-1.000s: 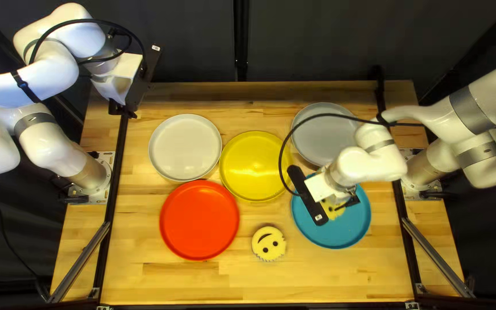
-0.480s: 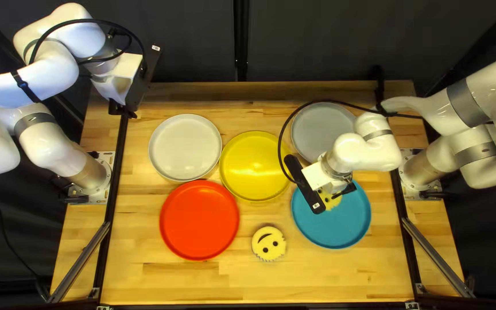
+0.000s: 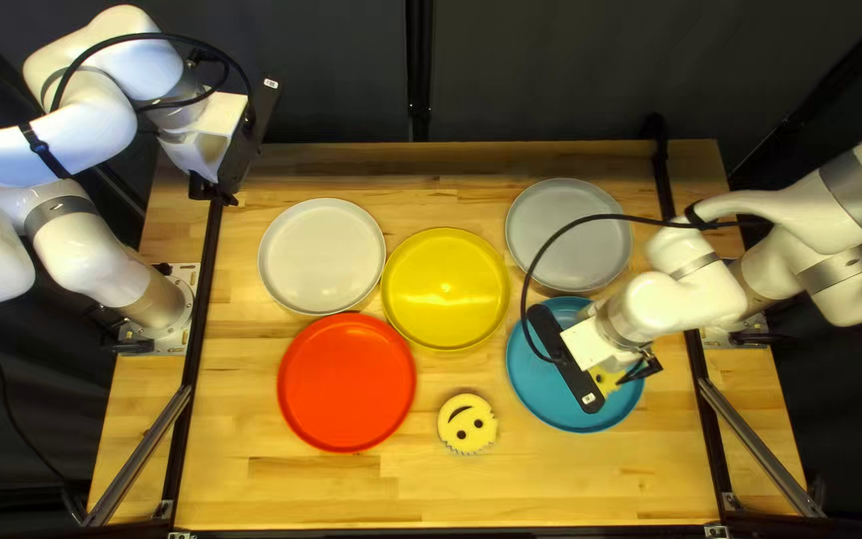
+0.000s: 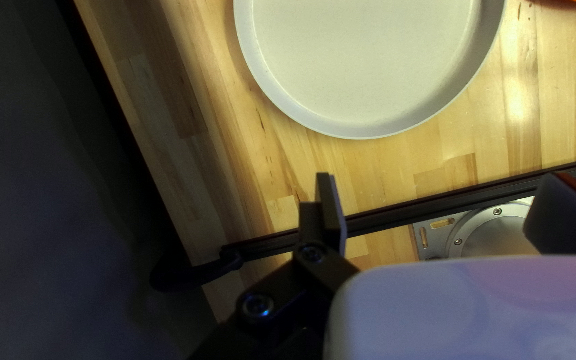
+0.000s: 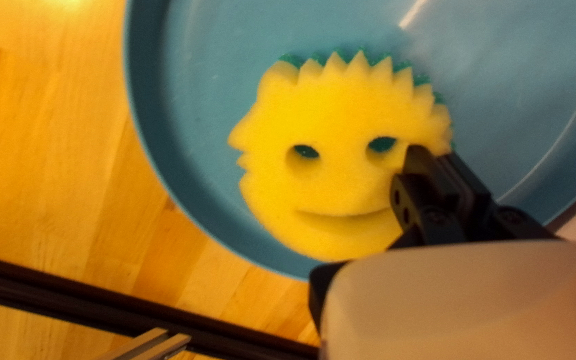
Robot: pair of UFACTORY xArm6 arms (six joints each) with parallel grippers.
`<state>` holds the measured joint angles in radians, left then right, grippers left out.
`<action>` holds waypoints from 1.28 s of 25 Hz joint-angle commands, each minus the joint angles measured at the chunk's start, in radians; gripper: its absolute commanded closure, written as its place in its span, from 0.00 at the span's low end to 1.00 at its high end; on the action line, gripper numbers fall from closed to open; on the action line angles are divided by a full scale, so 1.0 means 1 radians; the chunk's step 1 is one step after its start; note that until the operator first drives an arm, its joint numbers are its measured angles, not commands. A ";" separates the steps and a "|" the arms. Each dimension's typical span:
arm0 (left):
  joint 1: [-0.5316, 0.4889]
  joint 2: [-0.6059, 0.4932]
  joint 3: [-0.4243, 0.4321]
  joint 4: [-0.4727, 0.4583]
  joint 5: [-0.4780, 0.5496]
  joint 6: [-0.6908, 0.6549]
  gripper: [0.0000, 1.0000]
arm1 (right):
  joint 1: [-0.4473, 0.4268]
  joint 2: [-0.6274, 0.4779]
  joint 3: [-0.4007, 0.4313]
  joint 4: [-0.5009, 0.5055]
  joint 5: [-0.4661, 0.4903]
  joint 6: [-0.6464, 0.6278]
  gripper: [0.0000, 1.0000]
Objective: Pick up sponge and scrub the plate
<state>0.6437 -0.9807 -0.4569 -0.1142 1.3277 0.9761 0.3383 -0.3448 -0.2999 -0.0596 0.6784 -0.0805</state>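
Sponge (image 5: 328, 180) on blue plate (image 3: 541, 384), pinched by right gripper (image 5: 433, 153)

Left end: left gripper (image 4: 445, 200) spread wide, holding nothing, hanging off toward the corner. Next the white plate (image 3: 321, 257), the red plate (image 3: 346, 382) and the yellow plate (image 3: 445, 289); just nearer the camera, a spare sponge (image 3: 467, 422) on the bare table (image 3: 431, 494).

Then the sponge, face up within the blue plate's rim. Judged light, springy foam, hard to damage; it should give under the grip. Present hold, narrow and at one edge, probably lets it pivot or slip under scrubbing load; a bite nearer its middle would press more evenly. Plate looks smooth and light, may skid. Scrubbing appears to be the step in hand. Grey plate (image 3: 571, 235) lies beyond.

Obscured: the outer finger's contact with the foam is hard to make out; grip read from the narrow gap. Scrubbing face underneath unseen, so pressure cannot be told. In the top view the right arm (image 3: 665, 299) covers part of the sponge.
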 commanded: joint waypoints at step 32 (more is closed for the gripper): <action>0.000 0.000 0.000 0.000 0.000 0.000 0.00 | -0.134 0.166 -0.141 -0.028 -0.041 -0.174 1.00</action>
<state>0.6437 -0.9807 -0.4569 -0.1142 1.3277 0.9761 0.2295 -0.2204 -0.4026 -0.0863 0.6513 -0.2189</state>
